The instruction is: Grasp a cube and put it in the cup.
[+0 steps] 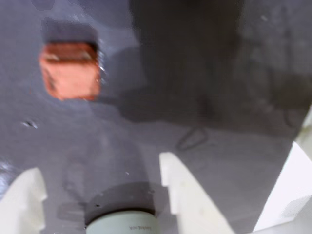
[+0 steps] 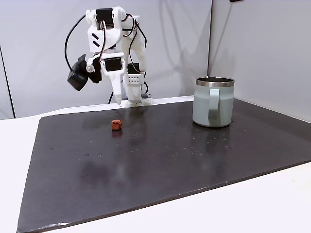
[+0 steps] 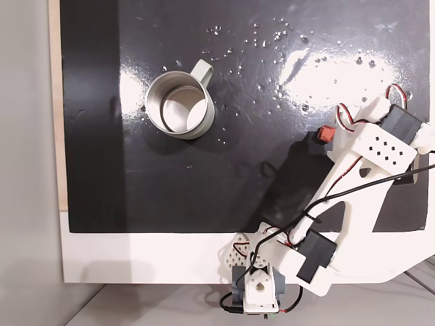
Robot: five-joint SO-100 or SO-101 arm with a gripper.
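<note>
**Hand poised above the cube, cup waiting across the mat**

The cube (image 2: 115,124) sits loose on the dark mat (image 2: 146,165) that covers the desk, toward the mat's back edge in the fixed view from the front, not far in front of the arm's base (image 2: 132,101). In the fixed view from above it shows as a small red spot (image 3: 325,134) just beside the white arm, partly tucked under it.

The hand (image 1: 102,187) is raised off the mat and tilted down toward the cube. In the wrist view its two white fingers (image 1: 187,195) stand apart with mat and the cup's edge showing between them, so it is open and carries nothing. The cube (image 1: 70,70) lies ahead of the fingers and in line with the left half of the gap there, which suggests the approach is not yet lined up.

The cup (image 2: 213,102) stands upright near the mat's back right corner in the front view, well apart from the cube, handle toward the camera. From above its mouth (image 3: 180,105) is open and holds no cube, so the drop is unobstructed.

The grasp looks not yet begun.
</note>
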